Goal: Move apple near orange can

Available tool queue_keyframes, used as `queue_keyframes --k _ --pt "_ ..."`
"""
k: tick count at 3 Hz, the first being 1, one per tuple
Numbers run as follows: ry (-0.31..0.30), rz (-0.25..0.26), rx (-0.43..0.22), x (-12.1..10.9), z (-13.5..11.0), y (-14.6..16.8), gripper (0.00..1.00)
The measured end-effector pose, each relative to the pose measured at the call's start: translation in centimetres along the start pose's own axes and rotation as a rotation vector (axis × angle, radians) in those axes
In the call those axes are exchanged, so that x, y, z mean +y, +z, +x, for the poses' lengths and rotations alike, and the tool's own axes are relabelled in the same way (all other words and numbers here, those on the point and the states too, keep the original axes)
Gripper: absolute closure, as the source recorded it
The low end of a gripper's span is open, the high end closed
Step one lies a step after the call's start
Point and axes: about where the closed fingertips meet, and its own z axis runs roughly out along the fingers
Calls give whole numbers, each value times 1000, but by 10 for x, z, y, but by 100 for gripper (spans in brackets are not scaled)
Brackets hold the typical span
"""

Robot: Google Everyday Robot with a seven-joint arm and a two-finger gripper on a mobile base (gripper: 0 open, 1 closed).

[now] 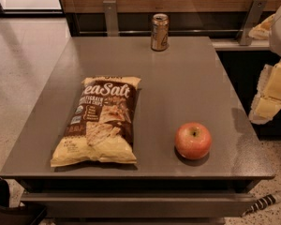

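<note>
The red-orange apple (193, 140) sits on the grey table (178, 78) near its front right. The orange can (159, 32) stands upright at the table's far edge, near the middle, well apart from the apple. My gripper (270, 97), with pale yellow parts, shows at the right edge of the view. It is beyond the table's right side, to the right of the apple and higher in the view. It holds nothing that I can see.
A large bag of sea salt chips (99, 121) lies flat on the left half of the table. A dark counter with metal brackets (251, 20) runs behind the table. A striped cable (267, 202) lies on the floor at the lower right.
</note>
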Motion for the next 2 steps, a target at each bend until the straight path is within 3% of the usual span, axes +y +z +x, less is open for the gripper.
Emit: queue_keyframes --k 1,2 --pt "0 0 0 0 0 0 0" --pt "15 -20 -84 6 0 9 0"
